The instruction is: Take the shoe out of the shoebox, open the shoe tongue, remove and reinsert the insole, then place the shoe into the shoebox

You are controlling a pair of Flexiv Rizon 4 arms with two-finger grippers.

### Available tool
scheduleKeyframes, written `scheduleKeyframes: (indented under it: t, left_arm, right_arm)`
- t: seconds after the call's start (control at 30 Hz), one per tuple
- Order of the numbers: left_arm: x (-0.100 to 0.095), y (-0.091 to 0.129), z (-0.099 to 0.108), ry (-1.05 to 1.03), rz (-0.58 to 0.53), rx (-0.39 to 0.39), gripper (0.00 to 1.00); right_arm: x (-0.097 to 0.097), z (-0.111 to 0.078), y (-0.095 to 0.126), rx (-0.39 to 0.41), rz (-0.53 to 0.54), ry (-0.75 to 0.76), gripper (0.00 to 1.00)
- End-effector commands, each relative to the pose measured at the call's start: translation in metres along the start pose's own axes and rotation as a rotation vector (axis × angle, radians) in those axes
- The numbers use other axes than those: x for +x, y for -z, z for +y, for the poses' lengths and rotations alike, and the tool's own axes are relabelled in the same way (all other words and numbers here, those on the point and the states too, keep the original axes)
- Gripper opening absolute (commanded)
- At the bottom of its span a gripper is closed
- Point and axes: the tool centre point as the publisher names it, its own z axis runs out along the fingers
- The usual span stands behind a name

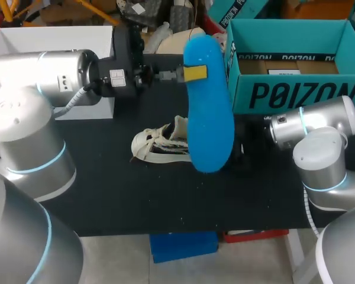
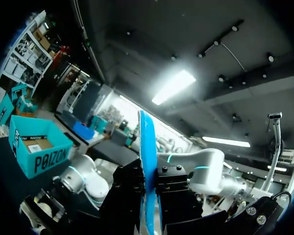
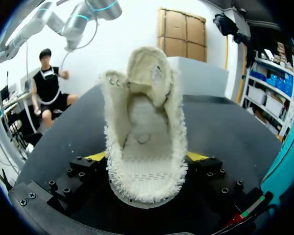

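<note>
Insole [image 1: 208,112] out of the shoe [image 1: 160,142], held up over the table [image 1: 136,201].
The left gripper [image 1: 192,73] pinches the blue insole near its upper end, and the insole hangs lengthwise above the black table with its lower end in front of the shoe. In the left wrist view the insole [image 2: 147,166] stands edge-on, clamped from both sides by the black fingers [image 2: 174,196]. The cream shoe lies on the table between the arms. The right gripper [image 3: 146,164] grips its heel end, a yellow-tipped finger [image 3: 198,156] pressed against each side. The tongue stands raised and the fleecy inside is open to view. The teal shoebox [image 1: 296,94] stands open at the table's right rear, apart from the shoe.
</note>
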Motion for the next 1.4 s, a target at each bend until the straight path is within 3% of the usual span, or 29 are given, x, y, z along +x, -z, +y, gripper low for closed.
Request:
scheduleKeyframes:
  t: [0.03,0.57,0.87,0.9,0.93,1.17,1.4]
  left_arm:
    - [0.021,0.000,-0.014,0.008,-0.013,-0.041,0.00]
    - [0.076,-0.023,-0.037,-0.101,0.011,-0.071,0.00]
    - [0.081,-0.025,-0.040,-0.098,0.024,-0.046,0.00]
    - [0.081,-0.025,-0.040,-0.098,0.024,-0.046,0.00]
    - [0.081,-0.025,-0.040,-0.098,0.024,-0.046,0.00]
    - [0.081,-0.025,-0.040,-0.098,0.024,-0.046,0.00]
    - [0.081,-0.025,-0.040,-0.098,0.024,-0.046,0.00]
  right_arm:
    - [0.001,-0.002,-0.004,0.002,-0.001,-0.001,0.00]
    - [0.001,-0.002,-0.004,0.002,-0.001,-0.001,0.00]
    - [0.002,-0.002,-0.003,0.006,-0.003,-0.001,0.00]
    - [0.002,-0.001,-0.002,0.013,0.000,-0.001,0.25]
    - [0.003,-0.001,0.000,0.025,0.000,-0.005,0.98]
    - [0.005,-0.004,0.009,0.121,0.010,-0.027,1.00]
    - [0.010,-0.002,0.020,0.333,0.052,-0.057,1.00]
